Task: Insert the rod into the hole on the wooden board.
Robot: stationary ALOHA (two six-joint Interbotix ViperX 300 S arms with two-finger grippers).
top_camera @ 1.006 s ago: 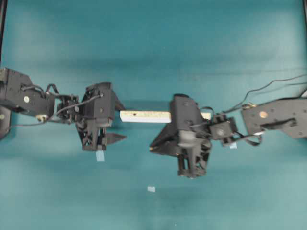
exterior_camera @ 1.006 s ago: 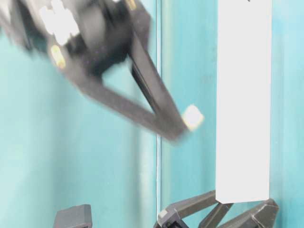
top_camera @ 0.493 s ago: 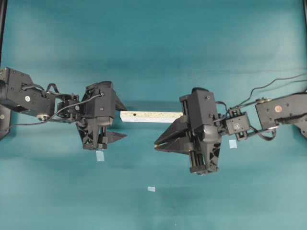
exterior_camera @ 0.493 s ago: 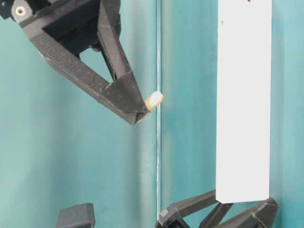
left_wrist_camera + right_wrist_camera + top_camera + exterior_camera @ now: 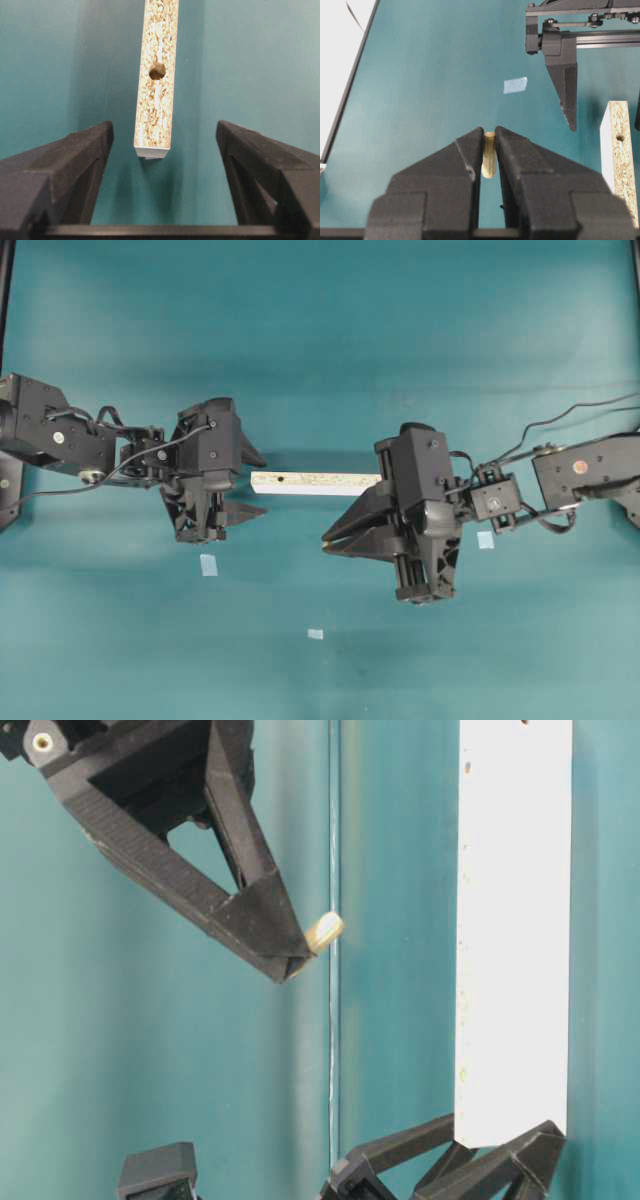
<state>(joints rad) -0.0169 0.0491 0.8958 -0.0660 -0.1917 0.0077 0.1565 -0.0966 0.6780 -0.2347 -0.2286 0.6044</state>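
The wooden board (image 5: 318,482) lies flat, a long pale strip with a dark hole (image 5: 282,479) near its left end. My left gripper (image 5: 256,483) is open, one finger on each side of that end and clear of it. The left wrist view shows the speckled face of the board (image 5: 157,100), its hole (image 5: 157,70), and a gap between it and each finger (image 5: 80,155). My right gripper (image 5: 326,540) is shut on the rod (image 5: 489,155), a short beige peg that sticks out past the tips (image 5: 325,931). It hovers in front of the board's middle, apart from it.
Small pale-blue square markers lie on the teal table (image 5: 209,564), (image 5: 315,634), (image 5: 485,539). The table's dark edge (image 5: 350,85) runs along the left in the right wrist view. The right arm's cables (image 5: 560,420) trail at the far right.
My left gripper has shifted toward the board, so its fingers now flank the board's left end, slightly less wide apart. The right gripper swung round with the rod a second ago, then stayed still.
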